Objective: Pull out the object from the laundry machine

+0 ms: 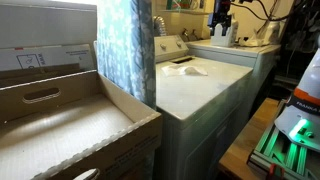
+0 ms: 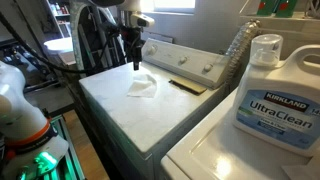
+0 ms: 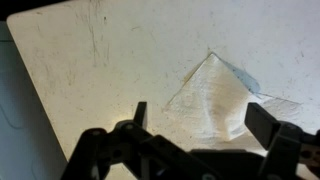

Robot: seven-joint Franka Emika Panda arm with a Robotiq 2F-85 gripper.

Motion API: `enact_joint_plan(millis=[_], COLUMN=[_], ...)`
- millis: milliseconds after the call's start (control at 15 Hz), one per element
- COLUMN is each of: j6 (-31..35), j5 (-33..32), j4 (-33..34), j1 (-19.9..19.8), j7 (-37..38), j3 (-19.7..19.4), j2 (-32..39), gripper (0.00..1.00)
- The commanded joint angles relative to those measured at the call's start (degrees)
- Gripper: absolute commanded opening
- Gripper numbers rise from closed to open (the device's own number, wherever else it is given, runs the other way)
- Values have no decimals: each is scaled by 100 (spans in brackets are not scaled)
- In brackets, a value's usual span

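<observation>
The white laundry machine (image 2: 125,115) stands with its lid shut; it also shows in an exterior view (image 1: 200,92). An open slot is set in the machine's top by the back control panel, and it shows as a dark sliver in an exterior view (image 1: 181,61). A pale white cloth patch (image 2: 142,87) lies on the lid and takes up part of the wrist view (image 3: 215,95). My gripper (image 2: 135,60) hangs above the lid just beyond the cloth, open and empty. In the wrist view its fingers (image 3: 200,112) straddle the cloth from above.
A similar white appliance (image 2: 230,160) beside the washer carries a large detergent jug (image 2: 270,90) and a clear bottle (image 2: 232,55). An open cardboard box (image 1: 60,120) and a blue curtain (image 1: 125,45) stand on the washer's other side.
</observation>
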Motion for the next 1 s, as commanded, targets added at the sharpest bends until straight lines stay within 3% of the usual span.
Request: enact_joint_plan(millis=[0, 200, 400, 733, 933], j6=[-12, -53, 85, 2154, 3169], j5=[0, -207, -179, -859, -793], j4=[10, -27, 211, 461, 687], j1=[-3, 57, 15, -147, -171], j7=[-2, -32, 61, 136, -28], j3=[-3, 133, 112, 58, -40], j2=[3, -69, 439, 1464, 2162], gripper=[100, 100, 100, 100, 100])
